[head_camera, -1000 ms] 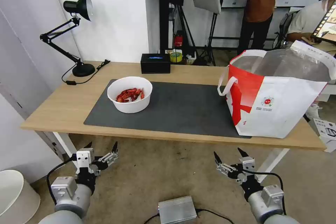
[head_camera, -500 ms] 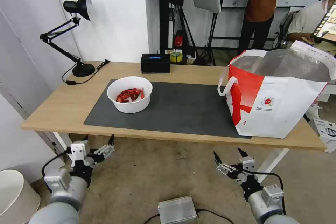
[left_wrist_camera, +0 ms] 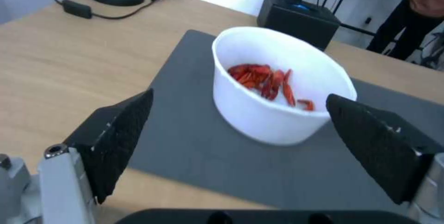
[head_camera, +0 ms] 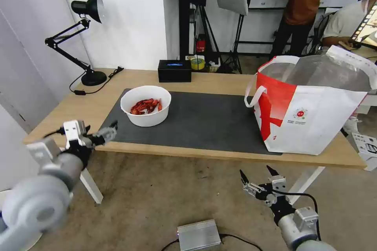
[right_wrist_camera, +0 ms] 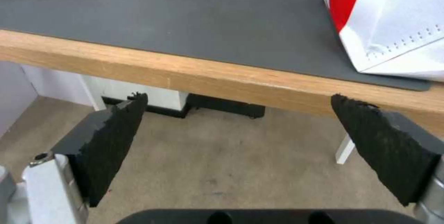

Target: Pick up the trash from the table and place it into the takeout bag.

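The left tool [head_camera: 96, 135] hovers at the table [head_camera: 78, 113] edge, jaws apart, the white bowl [head_camera: 145, 106] at its two o'clock on the mat; the right tool [head_camera: 257, 179] hangs low, open, farther off

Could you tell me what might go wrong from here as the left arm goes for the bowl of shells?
The left tool hangs open at the table's front edge, short of the white bowl. The bowl is wide and smooth, so a rim pinch might tip it and spill the red shells onto the grey mat. The takeout bag stands far across the table, so the carry is long. The right tool waits open in front of the table.
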### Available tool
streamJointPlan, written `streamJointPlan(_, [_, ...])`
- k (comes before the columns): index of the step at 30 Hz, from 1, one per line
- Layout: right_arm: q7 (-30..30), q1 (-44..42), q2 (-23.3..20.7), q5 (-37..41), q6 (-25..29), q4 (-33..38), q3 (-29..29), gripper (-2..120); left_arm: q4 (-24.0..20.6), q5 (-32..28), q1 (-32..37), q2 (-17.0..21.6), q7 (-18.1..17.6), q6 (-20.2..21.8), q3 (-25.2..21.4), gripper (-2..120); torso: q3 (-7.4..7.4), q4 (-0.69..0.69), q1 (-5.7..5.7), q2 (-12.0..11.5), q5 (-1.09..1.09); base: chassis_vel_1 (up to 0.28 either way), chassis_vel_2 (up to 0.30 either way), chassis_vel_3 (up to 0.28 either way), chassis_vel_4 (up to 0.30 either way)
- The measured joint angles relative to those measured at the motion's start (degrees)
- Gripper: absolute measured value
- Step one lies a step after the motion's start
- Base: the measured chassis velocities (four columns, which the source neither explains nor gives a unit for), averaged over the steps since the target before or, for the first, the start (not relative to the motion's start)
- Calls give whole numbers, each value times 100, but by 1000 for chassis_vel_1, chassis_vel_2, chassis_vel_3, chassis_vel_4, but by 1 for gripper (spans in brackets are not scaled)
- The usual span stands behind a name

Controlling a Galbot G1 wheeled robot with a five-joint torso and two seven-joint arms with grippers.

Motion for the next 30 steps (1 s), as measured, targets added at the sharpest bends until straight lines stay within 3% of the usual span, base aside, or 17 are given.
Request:
streamJointPlan(3, [-1,0,0,0,0,0,1,100,199,-222,-398,96,7,23,177,100,0,0,0,-1,0,0,0,0,0])
streamJointPlan(5, [-2,0,0,0,0,0,0,100,522,-421,-1061,191,15,57,636,100,0,0,0,0,0,0,0,0,0])
streamJointPlan(10, [-3,0,0,0,0,1,1,100,724,-523,-1468,237,18,141,979,100,0,-1,0,-1,0,0,0,0,0])
streamJointPlan(13, [-3,0,0,1,0,0,1,100,1055,-645,-2077,247,12,291,1555,100,0,0,0,0,0,0,0,0,0])
streamJointPlan(14, [-3,0,0,1,0,0,1,100,1055,-645,-2077,247,12,291,1555,100,0,0,0,0,0,0,0,0,0])
streamJointPlan(22, [-3,0,-1,0,1,0,1,100,1626,-834,-3143,167,-100,560,2475,100,0,0,1,-1,-1,0,0,0,0])
streamJointPlan(25, [-3,0,-1,0,1,0,1,100,1913,-838,-3618,100,-121,692,2879,100,0,0,0,0,2,0,0,0,0])
streamJointPlan(27, [-3,1,0,1,1,0,1,100,2292,-830,-4119,-7,-148,798,3389,100,0,0,0,-1,0,0,0,0,0])
streamJointPlan(30, [-2,0,-1,0,2,-1,1,100,2540,-830,-4412,-79,-232,880,3700,100,0,0,1,-1,1,0,0,0,0])
